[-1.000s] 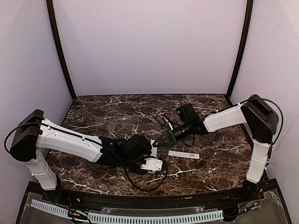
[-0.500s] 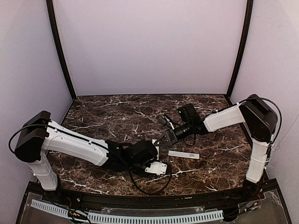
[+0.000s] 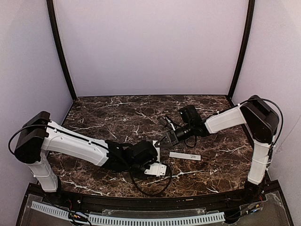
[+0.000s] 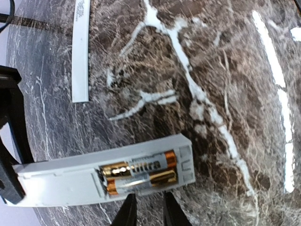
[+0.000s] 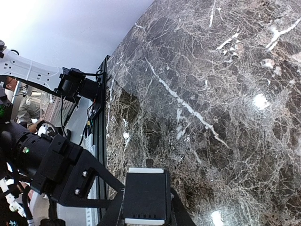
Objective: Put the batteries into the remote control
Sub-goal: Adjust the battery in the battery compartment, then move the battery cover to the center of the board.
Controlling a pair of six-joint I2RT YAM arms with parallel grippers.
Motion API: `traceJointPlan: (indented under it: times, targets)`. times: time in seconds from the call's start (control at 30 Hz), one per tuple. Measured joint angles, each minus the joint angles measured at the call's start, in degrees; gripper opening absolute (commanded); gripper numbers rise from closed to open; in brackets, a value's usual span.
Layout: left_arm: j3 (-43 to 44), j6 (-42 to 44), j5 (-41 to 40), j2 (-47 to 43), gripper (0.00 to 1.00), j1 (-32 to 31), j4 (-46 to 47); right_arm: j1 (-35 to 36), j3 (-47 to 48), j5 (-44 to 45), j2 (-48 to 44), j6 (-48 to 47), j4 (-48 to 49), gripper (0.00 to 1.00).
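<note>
The right fingers [image 5: 178,216] are clamping the remote control's [image 4: 61,181] end while the left fingers [image 4: 128,214], slightly parted and empty, are hovering just short of both batteries [image 4: 138,172] lying in its bay; pressing them flat gently is looking wisest

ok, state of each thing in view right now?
slim white bar-shaped remote control: battery bay uncovered, one end clamped
two gold-and-dark cylindrical batteries: seated side by side in the bay
thin flat white cover strip: off, lying apart from the remote
left tool: slightly open, empty, beside the bay
right tool: shut on the remote's end
</note>
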Motion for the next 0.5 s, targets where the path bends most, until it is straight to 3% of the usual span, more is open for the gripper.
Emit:
traceJointPlan:
  times: [0.3, 0.5]
  targets:
    - [-10.4, -5.7, 0.2, -10.6, 0.43, 3.0, 1.6, 0.5, -1.5, -0.7, 0.0, -0.3, 4.4, 0.0]
    - [-15.0, -14.1, -1.1, -22.3, 0.72, 6.0, 8.3, 0.3, -2.8, -1.2, 0.0, 0.7, 7.3, 0.0]
